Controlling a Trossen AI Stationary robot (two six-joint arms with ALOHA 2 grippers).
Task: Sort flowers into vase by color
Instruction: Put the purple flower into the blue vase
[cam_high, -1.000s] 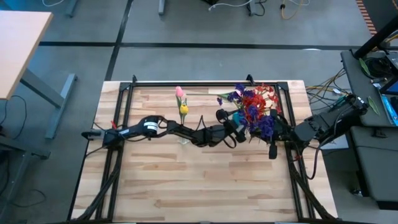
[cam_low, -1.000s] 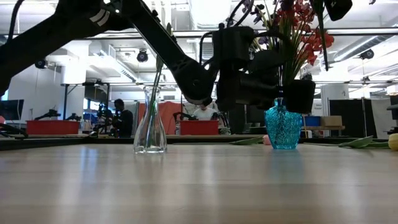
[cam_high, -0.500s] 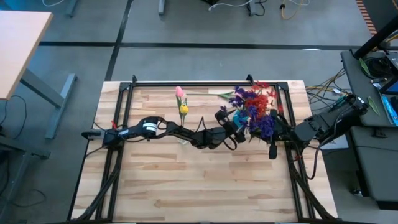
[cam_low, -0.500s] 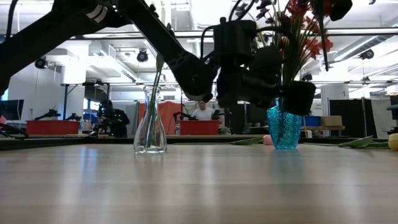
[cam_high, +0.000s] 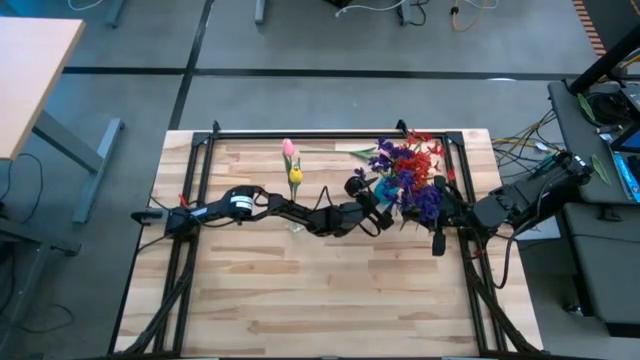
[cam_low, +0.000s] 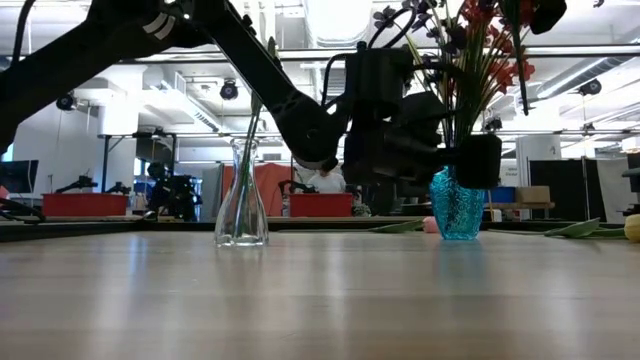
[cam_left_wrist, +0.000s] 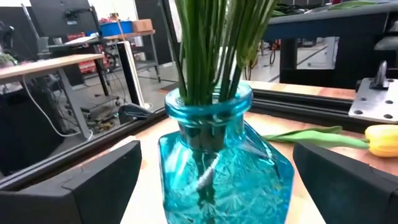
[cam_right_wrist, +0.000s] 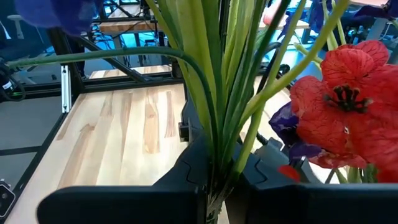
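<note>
We see the flowers standing stems-down, roughly upright, in the blue vase near the worktop's far right. The left pincer, stretched level across, has its fingers apart around the vase. The right pincer clamps the stems

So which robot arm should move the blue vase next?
Probably the left: its hand is open with a finger on each side of the blue vase. The right hand grips the bouquet's stems.

The wooden table bears a clear vase and a blue vase.
</note>
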